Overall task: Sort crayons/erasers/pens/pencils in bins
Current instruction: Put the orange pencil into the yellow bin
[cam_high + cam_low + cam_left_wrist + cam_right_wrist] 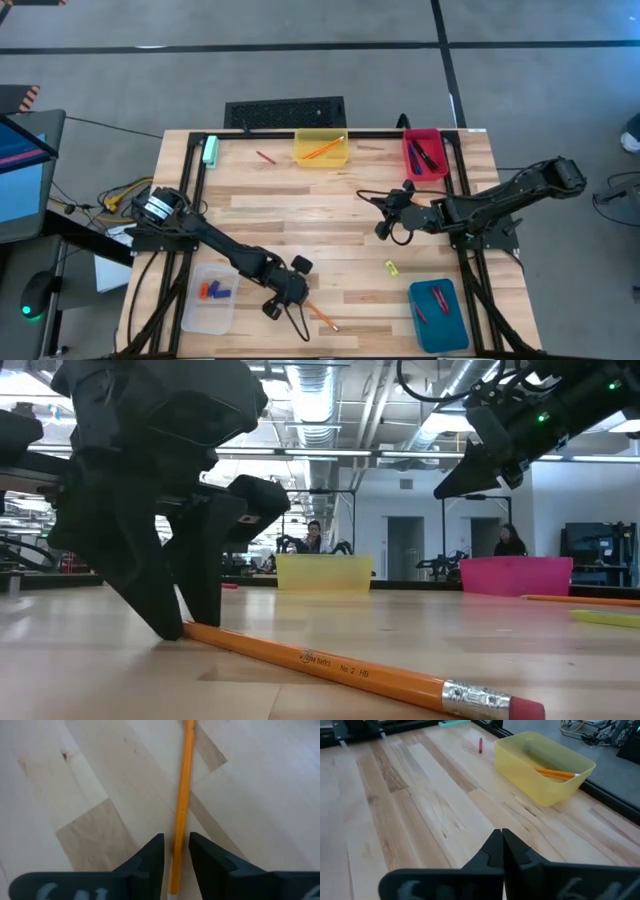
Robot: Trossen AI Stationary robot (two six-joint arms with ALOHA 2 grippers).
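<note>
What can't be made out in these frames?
- Left tool on the pencil: the left wrist view shows the fingers either side, but not whether they touch it.
- Pencil's far end: hidden behind the tool in the low view.
- Teal bin contents: too small in the high view to name.
- Small yellow piece on the table: too small to identify.

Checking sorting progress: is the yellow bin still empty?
No. In the right wrist view, orange pencils already lie inside the yellow bin.
</note>
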